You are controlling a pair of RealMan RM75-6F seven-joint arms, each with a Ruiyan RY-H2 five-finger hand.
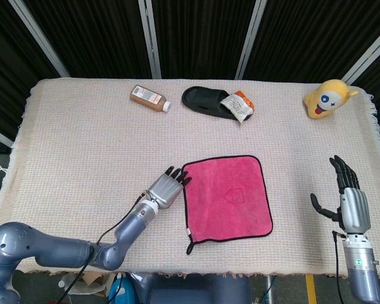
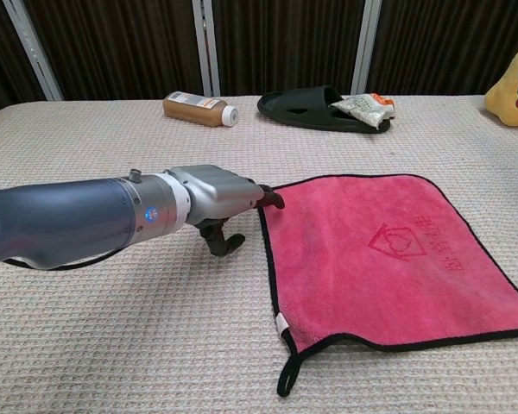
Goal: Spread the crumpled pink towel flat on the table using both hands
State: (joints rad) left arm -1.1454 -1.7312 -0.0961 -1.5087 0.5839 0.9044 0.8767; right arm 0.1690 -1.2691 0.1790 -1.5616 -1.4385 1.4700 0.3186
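pink towel (image 1: 227, 197) flat | left hand (image 1: 166, 189) empty, fingers apparently at its edge | right hand (image 1: 349, 197) spread, empty

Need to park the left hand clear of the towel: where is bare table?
Bare cloth lies left of the left hand, below the brown bottle, and between the pink towel and right hand. The back edge is crowded around the black slipper.

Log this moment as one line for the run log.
towel: flat on table | left robot hand: open, at towel's left edge | right robot hand: open, apart from towel | status: spread looks done
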